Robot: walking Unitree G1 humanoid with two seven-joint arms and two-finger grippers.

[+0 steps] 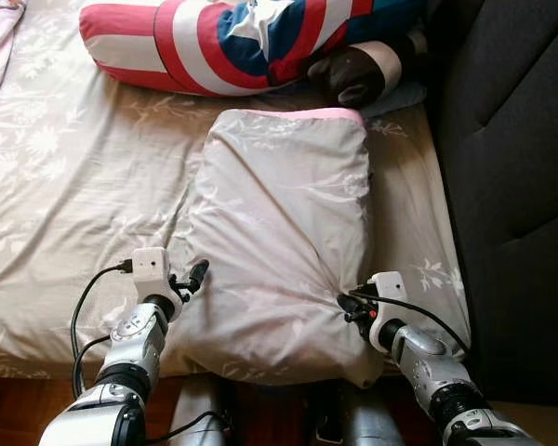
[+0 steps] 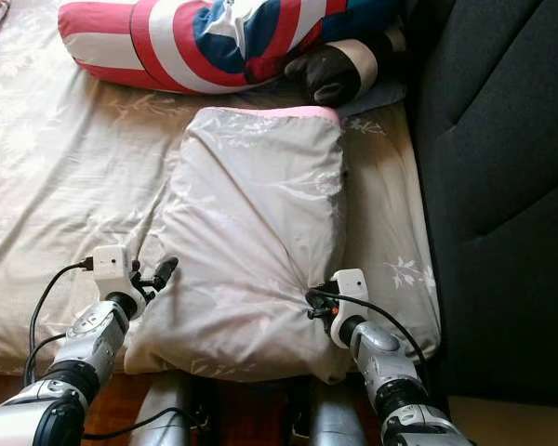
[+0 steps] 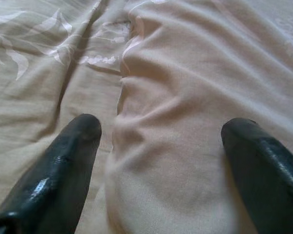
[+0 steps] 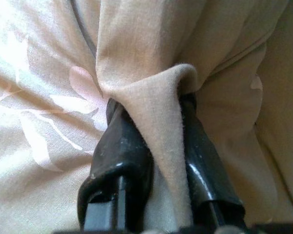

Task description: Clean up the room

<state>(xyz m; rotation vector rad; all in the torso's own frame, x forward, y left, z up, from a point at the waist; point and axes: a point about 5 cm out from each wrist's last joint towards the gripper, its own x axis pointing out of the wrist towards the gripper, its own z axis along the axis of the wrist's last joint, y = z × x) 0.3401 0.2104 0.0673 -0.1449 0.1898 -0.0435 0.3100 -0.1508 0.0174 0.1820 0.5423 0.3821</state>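
A pale beige pillow [image 1: 279, 232] with a faint leaf print and a pink top edge lies on the bed, its near end hanging over the bed's front edge. My right gripper [image 1: 346, 305] is shut on a pinched fold of the pillow's cover [image 4: 161, 141] at its right near side, and creases radiate from that spot. My left gripper [image 1: 193, 277] is at the pillow's left near edge, open, with its two black fingers [image 3: 63, 165] straddling the pillow's edge [image 3: 171, 146] above the sheet.
The bed sheet [image 1: 65, 186] is beige with white leaves. A red, white and blue shield-pattern cushion [image 1: 232, 42] lies at the bed's far end. A dark grey padded headboard [image 1: 521, 186] runs along the right. Wooden floor [image 1: 9, 409] shows below the bed.
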